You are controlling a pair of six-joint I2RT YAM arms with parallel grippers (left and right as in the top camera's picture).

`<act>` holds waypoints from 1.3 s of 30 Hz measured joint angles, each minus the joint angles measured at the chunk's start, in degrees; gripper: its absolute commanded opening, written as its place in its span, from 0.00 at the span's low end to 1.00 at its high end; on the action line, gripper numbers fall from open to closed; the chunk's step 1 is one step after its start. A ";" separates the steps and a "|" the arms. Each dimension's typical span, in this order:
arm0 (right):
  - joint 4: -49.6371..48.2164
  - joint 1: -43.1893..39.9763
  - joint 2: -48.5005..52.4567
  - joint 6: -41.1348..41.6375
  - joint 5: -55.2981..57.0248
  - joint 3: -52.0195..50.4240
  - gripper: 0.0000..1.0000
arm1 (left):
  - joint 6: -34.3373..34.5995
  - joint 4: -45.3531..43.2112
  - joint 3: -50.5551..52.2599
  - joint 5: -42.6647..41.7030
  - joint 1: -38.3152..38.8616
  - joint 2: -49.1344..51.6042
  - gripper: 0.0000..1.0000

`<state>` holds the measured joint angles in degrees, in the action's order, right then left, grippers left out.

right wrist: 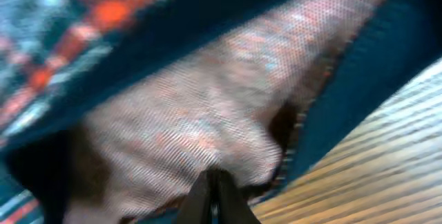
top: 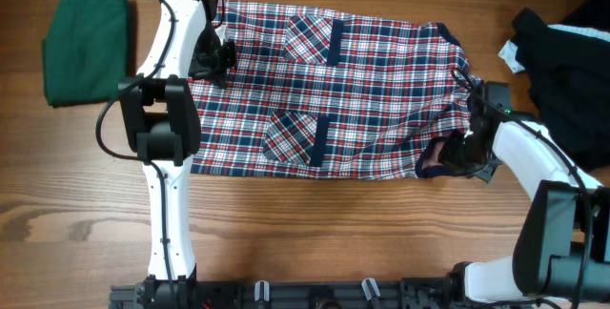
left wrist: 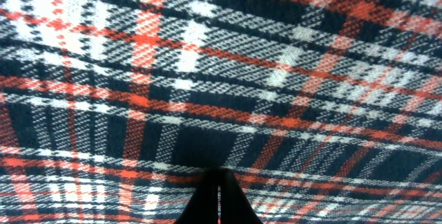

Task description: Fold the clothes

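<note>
The clothes in play are mainly a red-white-navy plaid dress (top: 381, 90) spread flat across the middle of the table, pockets facing up. My left gripper (top: 217, 58) is shut near the dress's left end. In the left wrist view its tips (left wrist: 219, 175) rest on flat plaid cloth (left wrist: 207, 79), with no fold showing between them. My right gripper (top: 450, 152) is at the dress's near right corner and is shut on the fabric there. That corner is lifted and turned over, and its pale inner side (right wrist: 193, 113) bulges over the closed tips (right wrist: 214, 175).
A folded dark-green garment (top: 86, 47) lies at the far left. A crumpled black garment (top: 562, 71) with a white tag sits at the far right. Bare wooden table (top: 315, 233) runs along the front, and also shows in the right wrist view (right wrist: 387, 155).
</note>
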<state>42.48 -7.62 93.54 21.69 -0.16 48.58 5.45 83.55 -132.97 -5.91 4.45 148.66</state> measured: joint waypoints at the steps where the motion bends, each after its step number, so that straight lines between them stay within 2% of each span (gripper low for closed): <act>1: 0.33 0.00 -0.07 -0.31 -0.74 0.74 0.04 | 0.00 0.00 0.00 -0.02 0.00 0.00 0.04; 6: 4.07 0.00 -2.27 -1.64 -5.60 8.98 0.04 | 0.00 -0.24 0.00 -0.02 0.00 0.00 0.04; 10: 5.55 0.00 -8.00 -2.58 -9.09 15.30 0.04 | 0.00 -0.33 0.00 -0.02 0.00 0.07 0.04; 15: 0.35 0.00 -11.15 -3.89 -9.25 16.90 0.04 | 0.02 -0.28 -0.31 -0.02 0.00 0.50 0.04; 25: -13.68 0.00 -4.44 -5.55 -7.23 16.94 0.04 | 0.24 0.13 -1.31 -0.02 0.00 1.33 0.04; 39: -18.82 0.00 3.89 -8.20 -6.84 16.94 0.04 | 1.40 -1.01 -2.93 -1.73 -0.46 2.93 0.04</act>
<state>23.66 -7.62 97.43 13.50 -7.01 65.52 6.85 82.54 -135.90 -7.64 3.99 151.59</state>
